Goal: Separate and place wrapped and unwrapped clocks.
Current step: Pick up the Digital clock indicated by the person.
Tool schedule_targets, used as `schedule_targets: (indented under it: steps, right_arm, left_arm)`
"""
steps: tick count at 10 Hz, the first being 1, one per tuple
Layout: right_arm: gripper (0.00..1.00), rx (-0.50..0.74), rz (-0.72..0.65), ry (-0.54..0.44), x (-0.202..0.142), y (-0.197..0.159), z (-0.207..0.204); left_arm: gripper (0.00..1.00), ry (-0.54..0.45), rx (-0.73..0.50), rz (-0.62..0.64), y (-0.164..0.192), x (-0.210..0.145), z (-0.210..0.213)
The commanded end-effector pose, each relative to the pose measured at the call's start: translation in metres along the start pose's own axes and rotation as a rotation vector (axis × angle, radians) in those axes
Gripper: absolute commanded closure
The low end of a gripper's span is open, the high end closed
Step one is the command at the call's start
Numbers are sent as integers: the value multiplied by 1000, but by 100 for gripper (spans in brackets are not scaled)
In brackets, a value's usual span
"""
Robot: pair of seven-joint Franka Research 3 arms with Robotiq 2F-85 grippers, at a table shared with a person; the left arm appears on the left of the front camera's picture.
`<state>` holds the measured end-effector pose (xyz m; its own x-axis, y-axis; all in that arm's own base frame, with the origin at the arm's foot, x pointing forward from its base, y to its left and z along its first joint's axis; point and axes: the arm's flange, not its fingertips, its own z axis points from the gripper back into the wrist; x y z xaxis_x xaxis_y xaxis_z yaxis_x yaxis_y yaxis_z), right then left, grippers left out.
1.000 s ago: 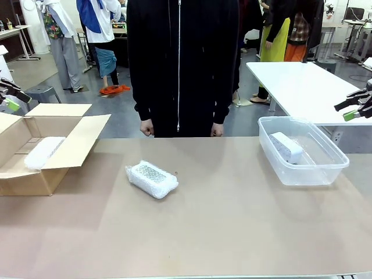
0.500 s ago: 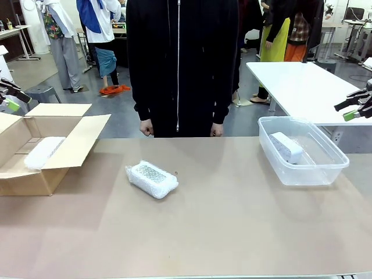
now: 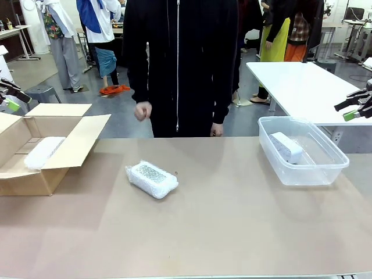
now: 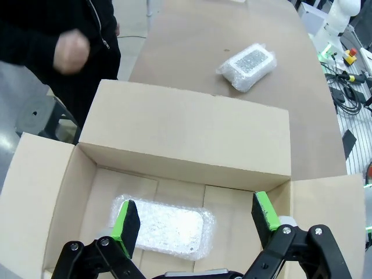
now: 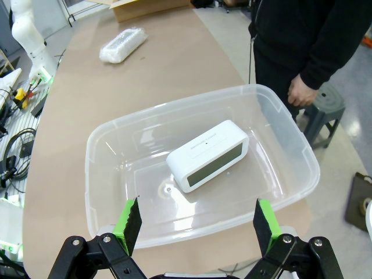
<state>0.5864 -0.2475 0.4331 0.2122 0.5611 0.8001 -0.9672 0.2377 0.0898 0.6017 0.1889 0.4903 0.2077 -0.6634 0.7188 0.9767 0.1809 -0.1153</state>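
Both grippers are hanging with their jaws spread wide apart and nothing between them. The left gripper (image 4: 195, 215) hovers over the open cardboard box (image 3: 75, 139) at the left end of the surface (image 3: 232, 221). The right gripper (image 5: 196, 222) hovers over the clear plastic bin (image 3: 314, 174) at the right end.

Clock rundown:
- One wrapped clock (image 3: 152, 179) lies flat on the bare surface, a bit left of centre and well apart from both containers. From the front its long axis runs diagonally, far-left to near-right, with the speckled face pointing up through the bubble wrap.
- The other wrapped clock (image 3: 43, 152) lies flat on the floor of the box. From the front its long axis slants the opposite way, near-left to far-right. In the left wrist view it sits crosswise, roughly in line with the two green pads.
- The bare clock (image 5: 208, 156) is inside the bin, around the middle of the bottom. From the front it angles far-left to near-right. In the right wrist view its grey display side faces the lower right.

The person stands at the far edge with one fist (image 3: 142, 110) raised and the other hand (image 3: 217, 132) down near the edge of the surface.
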Motion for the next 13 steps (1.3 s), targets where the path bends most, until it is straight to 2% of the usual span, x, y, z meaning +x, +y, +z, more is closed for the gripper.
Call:
schedule_targets:
  steps: [1, 13]
  right_arm:
    - [0, -3, 0, -1, 1, 0, -1]
    - [0, -3, 0, -1, 1, 0, -1]
  left_arm:
    - [0, 5, -1, -9, 0, 0, 0]
    - [0, 5, -1, -9, 0, 0, 0]
